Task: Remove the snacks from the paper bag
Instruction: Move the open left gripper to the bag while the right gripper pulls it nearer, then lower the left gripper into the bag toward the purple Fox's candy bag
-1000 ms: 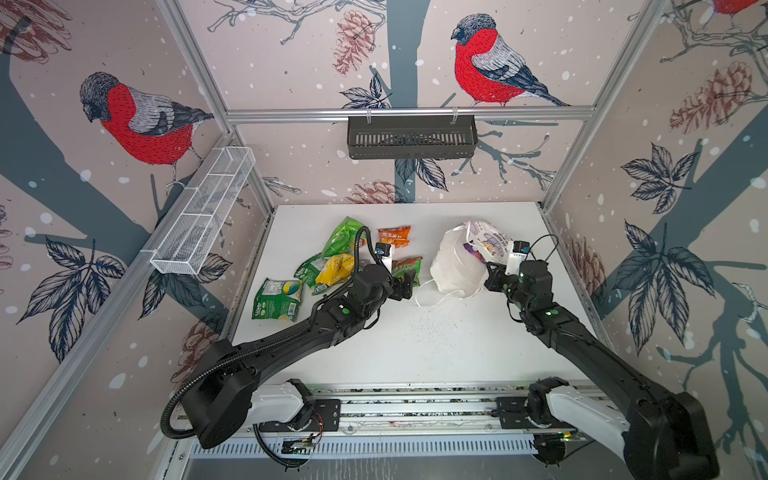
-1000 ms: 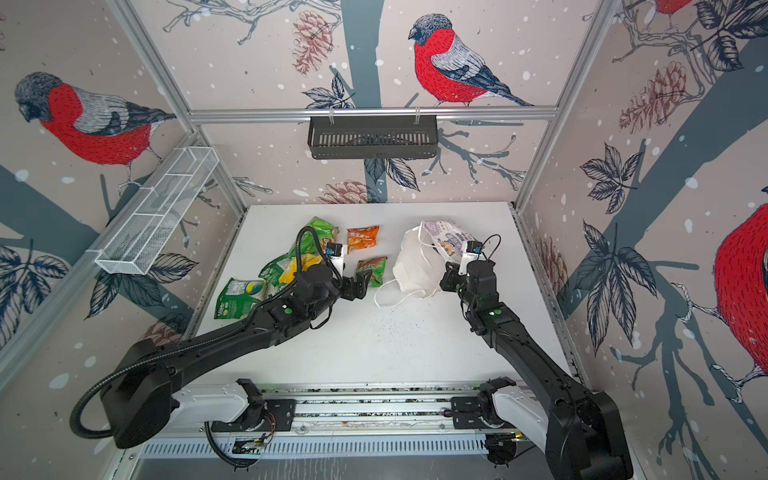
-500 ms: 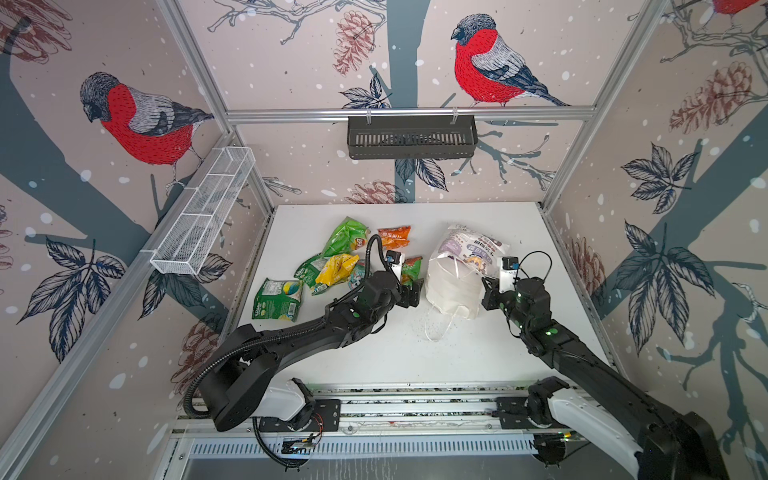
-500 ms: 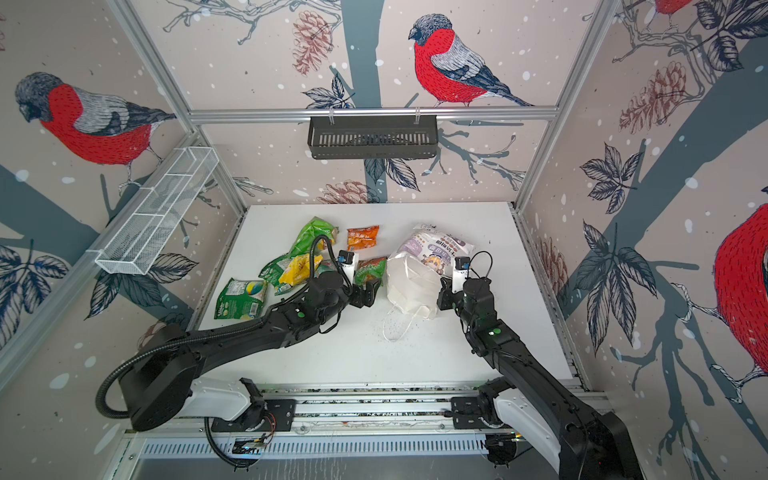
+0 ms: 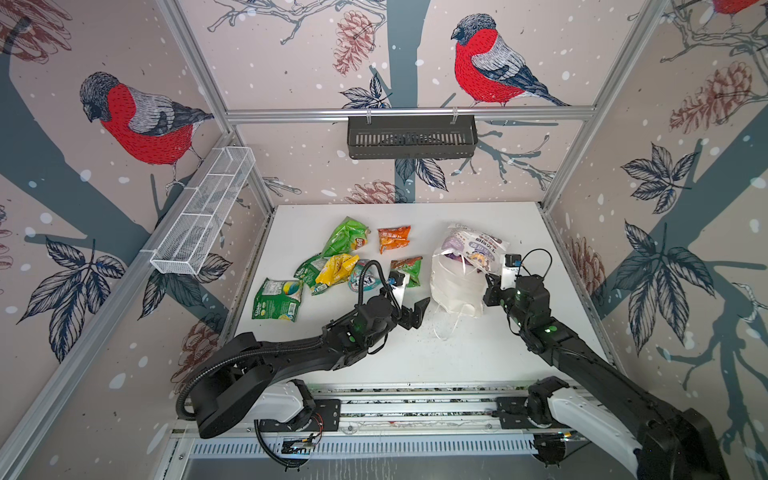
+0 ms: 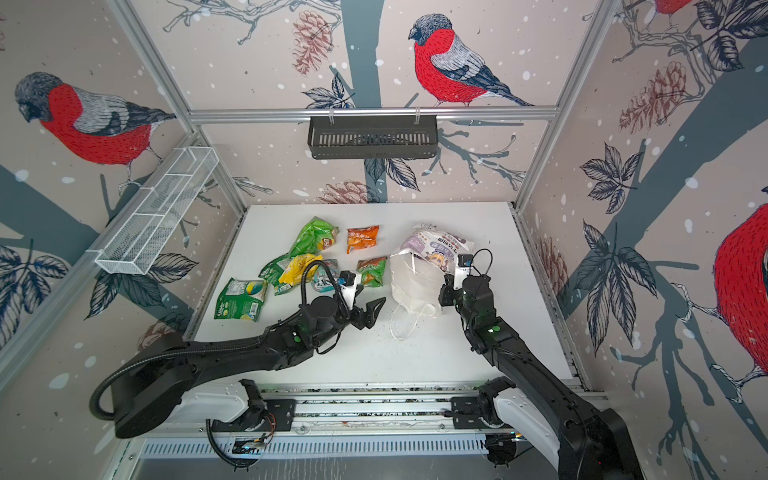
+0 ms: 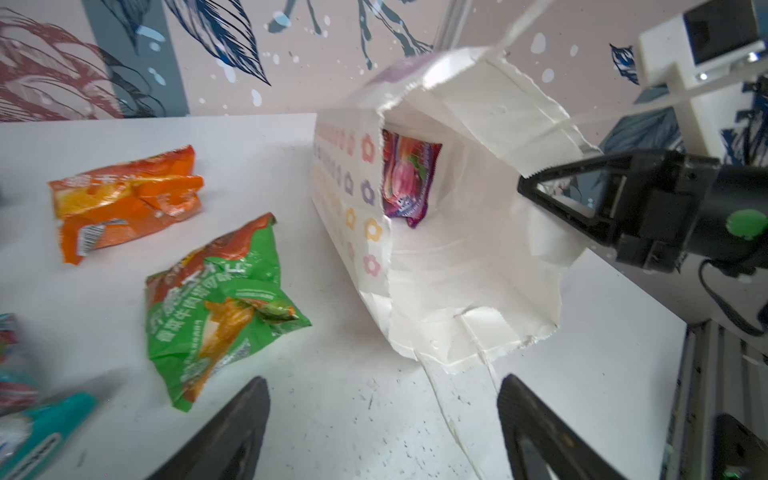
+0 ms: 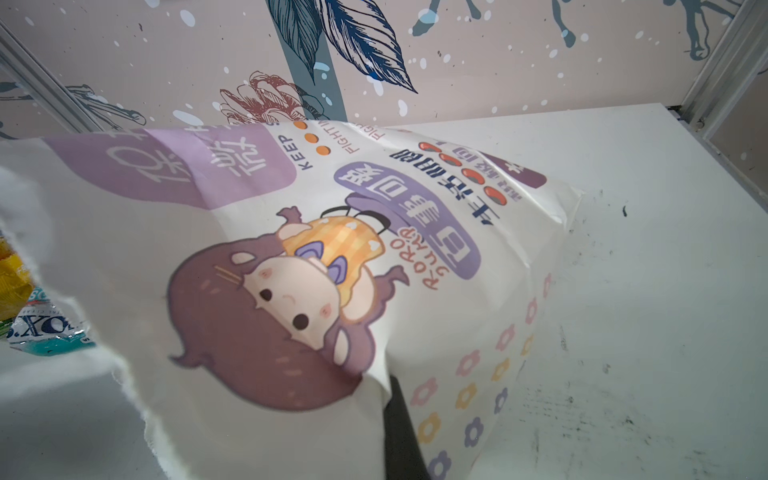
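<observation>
Paper bag lies on its side right of centre on the white table. Its printed face is up: purple label patches, a cartoon figure and rows of small coloured flowers on white paper, seen close in the right wrist view. Its white cord handles trail loose on the table in front of the mouth. The mouth gapes toward the left gripper, and the left wrist view looks straight in: one purple packet stands against the far inner wall.

The right gripper is pinched together on the serrated upper rim of the bag, holding the mouth up. The left gripper hovers just before the mouth with its jaws spread wide and nothing between them.

The other snacks lie out on the table to the left of the bag. A green-and-red packet is nearest it and an orange packet lies farther back. A large green packet, a yellow packet and a teal packet are clustered together. A flat green packet lies apart at the far left.
</observation>
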You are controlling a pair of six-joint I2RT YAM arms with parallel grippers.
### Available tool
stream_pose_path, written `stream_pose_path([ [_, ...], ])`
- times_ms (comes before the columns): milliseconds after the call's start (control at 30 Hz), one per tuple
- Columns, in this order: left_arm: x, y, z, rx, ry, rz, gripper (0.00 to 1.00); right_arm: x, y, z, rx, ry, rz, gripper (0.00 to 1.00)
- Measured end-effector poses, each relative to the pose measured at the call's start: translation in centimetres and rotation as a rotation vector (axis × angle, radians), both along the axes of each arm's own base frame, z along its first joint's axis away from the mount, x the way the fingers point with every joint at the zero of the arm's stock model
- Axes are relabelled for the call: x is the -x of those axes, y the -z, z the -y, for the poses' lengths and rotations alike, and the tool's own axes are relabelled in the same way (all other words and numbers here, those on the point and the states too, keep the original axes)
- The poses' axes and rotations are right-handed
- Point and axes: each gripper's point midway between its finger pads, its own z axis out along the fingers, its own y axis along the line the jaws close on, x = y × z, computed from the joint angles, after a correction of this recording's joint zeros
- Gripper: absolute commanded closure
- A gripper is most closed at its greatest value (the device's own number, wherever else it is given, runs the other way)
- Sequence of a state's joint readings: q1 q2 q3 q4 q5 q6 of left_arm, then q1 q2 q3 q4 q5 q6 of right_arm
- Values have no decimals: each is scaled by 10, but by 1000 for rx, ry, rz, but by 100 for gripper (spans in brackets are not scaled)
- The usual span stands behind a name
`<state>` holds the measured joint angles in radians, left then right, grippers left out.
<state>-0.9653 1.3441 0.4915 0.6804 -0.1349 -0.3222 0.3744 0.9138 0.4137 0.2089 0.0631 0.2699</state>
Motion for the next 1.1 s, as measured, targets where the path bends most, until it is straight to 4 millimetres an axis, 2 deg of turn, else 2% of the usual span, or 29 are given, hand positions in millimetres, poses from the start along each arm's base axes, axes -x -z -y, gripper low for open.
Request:
stream_pose_path([
  [167, 14, 12, 27, 28, 116, 1, 18, 0, 4, -3, -14, -1, -20, 100],
  [367, 26, 13, 67, 66, 248, 10, 19, 0, 9, -6, -26, -4, -40, 100],
  [433, 26, 14, 75, 70, 262, 23, 19, 0, 10, -7, -26, -6, -42, 100],
  [733, 15, 32, 102, 58, 286, 30, 21, 3, 5, -8, -36, -14, -25, 100],
  [967, -5, 28, 128, 41, 279, 79, 23, 5, -1, -8, -46, -22, -6, 100],
  [1100, -15, 41, 137, 5, 272, 81, 24, 9, -4, -9, -57, -34, 9, 100],
])
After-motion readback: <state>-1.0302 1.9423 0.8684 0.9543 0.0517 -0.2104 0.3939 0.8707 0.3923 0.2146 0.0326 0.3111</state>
